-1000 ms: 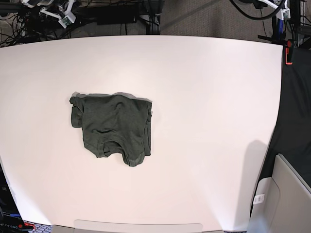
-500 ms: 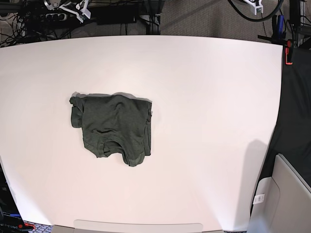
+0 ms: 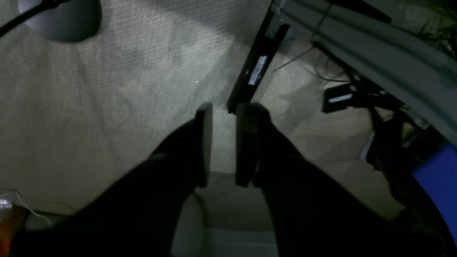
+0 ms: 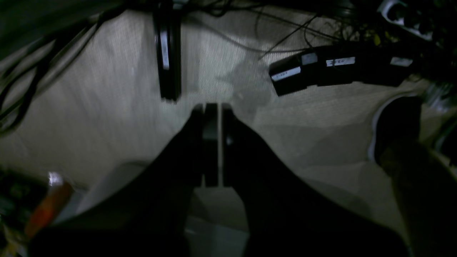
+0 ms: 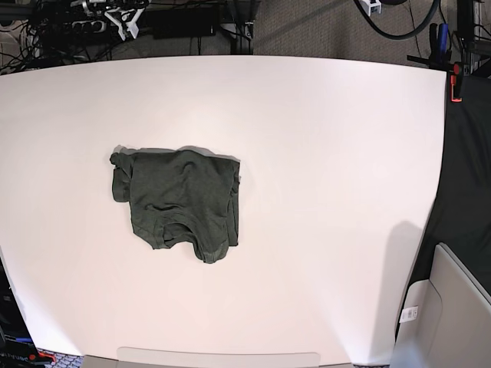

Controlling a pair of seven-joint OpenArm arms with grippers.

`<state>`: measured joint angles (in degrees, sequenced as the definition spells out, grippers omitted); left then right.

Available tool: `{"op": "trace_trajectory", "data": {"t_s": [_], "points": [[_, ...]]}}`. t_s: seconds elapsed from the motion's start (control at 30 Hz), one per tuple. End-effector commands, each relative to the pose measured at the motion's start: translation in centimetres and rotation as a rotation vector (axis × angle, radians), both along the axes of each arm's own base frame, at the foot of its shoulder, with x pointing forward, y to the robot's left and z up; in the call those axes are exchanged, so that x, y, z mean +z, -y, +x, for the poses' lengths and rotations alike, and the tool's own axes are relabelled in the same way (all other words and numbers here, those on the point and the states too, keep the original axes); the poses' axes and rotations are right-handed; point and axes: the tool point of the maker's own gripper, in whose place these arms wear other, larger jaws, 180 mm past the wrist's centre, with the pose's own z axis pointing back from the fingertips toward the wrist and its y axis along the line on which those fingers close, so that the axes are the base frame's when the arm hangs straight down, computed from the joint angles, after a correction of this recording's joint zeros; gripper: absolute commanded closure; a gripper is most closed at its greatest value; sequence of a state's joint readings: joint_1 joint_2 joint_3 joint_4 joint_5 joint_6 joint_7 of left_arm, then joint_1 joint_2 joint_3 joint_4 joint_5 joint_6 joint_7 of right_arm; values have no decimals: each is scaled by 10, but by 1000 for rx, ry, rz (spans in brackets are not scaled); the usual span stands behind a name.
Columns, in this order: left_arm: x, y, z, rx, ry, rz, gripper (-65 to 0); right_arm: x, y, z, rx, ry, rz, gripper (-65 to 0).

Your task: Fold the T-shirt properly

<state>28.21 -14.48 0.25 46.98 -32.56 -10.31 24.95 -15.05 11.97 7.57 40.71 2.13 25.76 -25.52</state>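
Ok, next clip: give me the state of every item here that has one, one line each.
T-shirt: folded into a compact, slightly rumpled bundle, lying flat on the table, nothing touching it.
Table: white top, holding only the shirt.
Left gripper: slightly open, a narrow gap between the fingers, empty, over the carpet.
Right gripper: shut, empty, over the carpet and cables.

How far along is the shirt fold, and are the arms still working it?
The T-shirt lies in a compact bundle on the white table, so the folding looks mostly done, though its edges are uneven. Nothing is in hand: the left claw is slightly open and the right claw shut, both empty above the carpet. Possibly only tidying remains.
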Motion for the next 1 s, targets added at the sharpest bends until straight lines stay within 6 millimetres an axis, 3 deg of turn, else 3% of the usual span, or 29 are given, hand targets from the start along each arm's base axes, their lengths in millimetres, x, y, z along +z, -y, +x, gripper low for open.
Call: {"op": "trace_trajectory", "data": {"t_s": [0.0, 0.23, 0.3, 0.53, 0.67, 0.87, 0.97], "points": [[-1, -4, -3, -9, -7, 5, -98, 0, 6, 12, -15, 33, -10, -2], [-14, 17, -9, -67, -34, -22, -98, -16, 3, 17, -123, 81, -101, -2], [-18, 33, -8, -84, -43, -48, -98, -20, -1, 19, -136, 97, -137, -2], [-24, 79, -9, -116, -59, -123, -98, -27, -47, 19, -4, 114, -154, -2], [-26, 100, 4, -106, -35, -153, -98, -28, -66, 28, 0, 128, -145, -2], [-27, 120, 14, -95, -18, -182, -98, -28, -61, 32, -21, 138, -203, -2], [-26, 131, 16, -89, -15, -200, -98, -28, -71, 31, -25, 131, -192, -2]]}}
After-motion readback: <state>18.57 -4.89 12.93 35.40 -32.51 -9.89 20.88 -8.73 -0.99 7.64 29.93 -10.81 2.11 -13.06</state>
